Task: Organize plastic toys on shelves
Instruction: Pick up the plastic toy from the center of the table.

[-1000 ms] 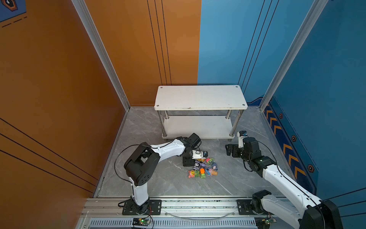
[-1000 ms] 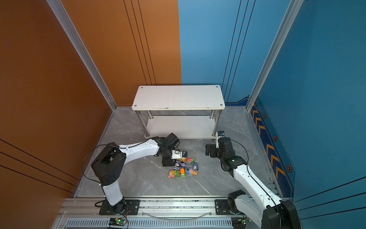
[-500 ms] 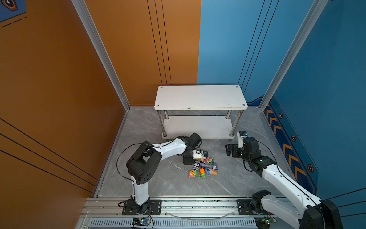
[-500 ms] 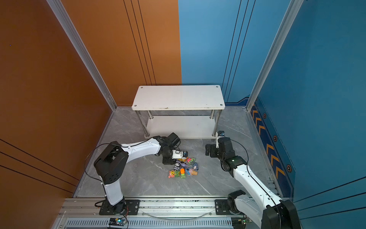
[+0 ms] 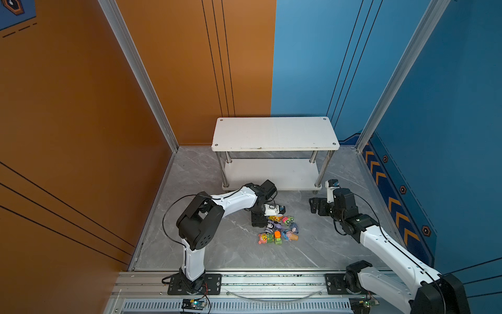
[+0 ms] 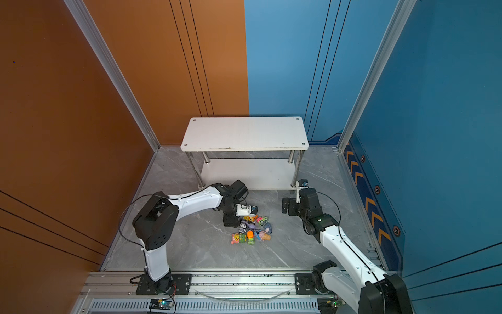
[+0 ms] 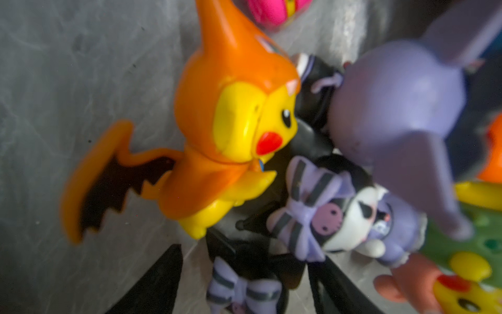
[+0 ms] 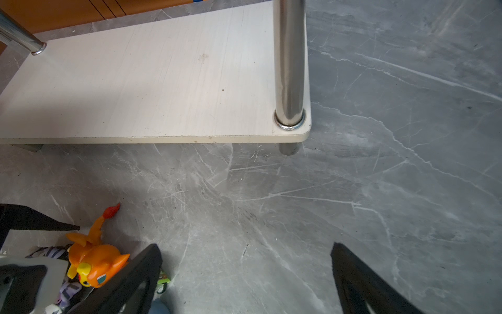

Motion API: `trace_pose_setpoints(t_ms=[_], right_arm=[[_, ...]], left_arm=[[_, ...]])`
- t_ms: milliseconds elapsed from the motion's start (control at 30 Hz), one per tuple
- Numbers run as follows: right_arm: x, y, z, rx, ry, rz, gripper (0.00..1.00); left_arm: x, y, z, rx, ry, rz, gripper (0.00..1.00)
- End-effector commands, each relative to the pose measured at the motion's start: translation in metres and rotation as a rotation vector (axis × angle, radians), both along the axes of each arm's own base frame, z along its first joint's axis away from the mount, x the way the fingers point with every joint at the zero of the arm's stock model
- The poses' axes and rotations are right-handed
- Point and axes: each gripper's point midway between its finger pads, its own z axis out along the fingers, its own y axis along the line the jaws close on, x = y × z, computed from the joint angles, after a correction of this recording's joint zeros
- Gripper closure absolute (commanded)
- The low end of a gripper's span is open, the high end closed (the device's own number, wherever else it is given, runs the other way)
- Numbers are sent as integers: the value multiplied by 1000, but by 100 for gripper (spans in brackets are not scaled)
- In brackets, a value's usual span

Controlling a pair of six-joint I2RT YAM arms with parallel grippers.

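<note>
Grey marble bench (image 5: 217, 252) is being occupied centrally by heaped toys (image 5: 278, 231), shelves (image 5: 274, 133) at its back edge; left end effector (image 7: 244, 255) is being held open astride a horned toy (image 7: 239, 288), right end effector (image 8: 244, 244) wide open nearby.

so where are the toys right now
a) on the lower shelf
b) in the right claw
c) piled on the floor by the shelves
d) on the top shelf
c: the toys lie clustered on the grey floor in front of the shelves, whose visible boards hold none.
</note>
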Motion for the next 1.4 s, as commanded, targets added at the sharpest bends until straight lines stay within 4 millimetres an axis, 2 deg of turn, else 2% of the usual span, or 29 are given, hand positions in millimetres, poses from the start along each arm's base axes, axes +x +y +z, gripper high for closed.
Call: trace_pose_setpoints(t_ms=[0, 267, 533, 833, 1000, 1367], right_arm=[[0, -1, 1, 21, -6, -10, 2], [0, -2, 1, 24, -10, -17, 1], [0, -1, 0, 33, -11, -18, 2], [-1, -2, 1, 33, -15, -22, 2], [-2, -3, 3, 36, -20, -25, 1], [-3, -3, 2, 43, -21, -26, 1]], left_arm=[[-12, 7, -3, 42, 109, 19, 30], [-12, 11, -2, 90, 101, 17, 34], [-8, 18, 0, 169, 80, 17, 35], [-4, 15, 3, 266, 79, -35, 36], [-1, 22, 4, 335, 85, -44, 36], [-4, 17, 1, 358, 97, -64, 38]])
